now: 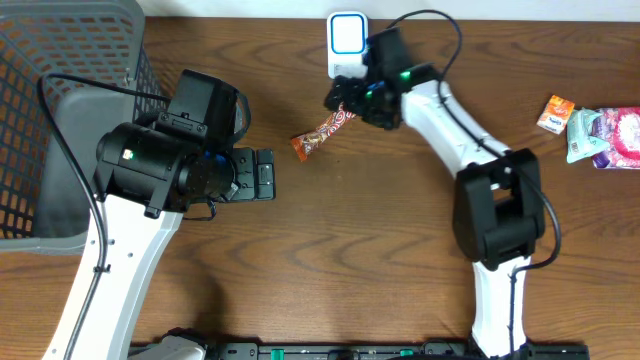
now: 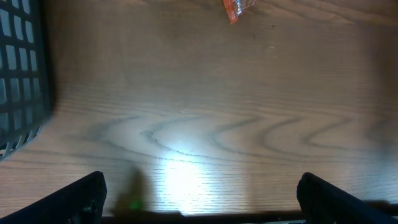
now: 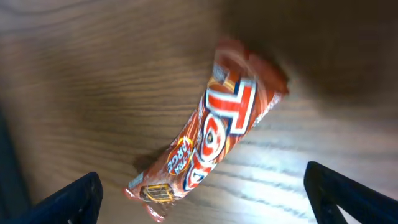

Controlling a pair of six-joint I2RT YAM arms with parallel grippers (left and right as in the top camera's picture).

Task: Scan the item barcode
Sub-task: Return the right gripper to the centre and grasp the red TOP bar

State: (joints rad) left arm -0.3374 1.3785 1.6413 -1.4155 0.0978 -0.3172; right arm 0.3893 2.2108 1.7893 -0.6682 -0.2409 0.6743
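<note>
The left fingers (image 2: 81,196) are standing wide apart over bare worktop (image 1: 330,230), holding nothing and taking no part in the job for now. The right fingers (image 3: 68,199) are also spread as wide as they go, hanging low above the candy bar (image 3: 211,143), which is lying flat on the worktop between them and is not clamped.

By my reading the task is only starting: the bar is not being gripped or lifted, and it is not being shown to the scanner (image 1: 346,38), which is standing just beyond the right arm at the far edge. What is left looks like the whole sequence of closing on the bar, raising it, and turning its barcode toward the scanner.

The wrapper is showing an orange-red face with large white letters outlined in blue; they seem to begin "TO", but blur is hiding the rest. A small yellow word beside them is not readable, and no barcode is showing on this face.

Further off, a grey basket (image 1: 60,60) is sitting at the far left, and some snack packets (image 1: 605,135) are lying at the far right, their print too small to read.
</note>
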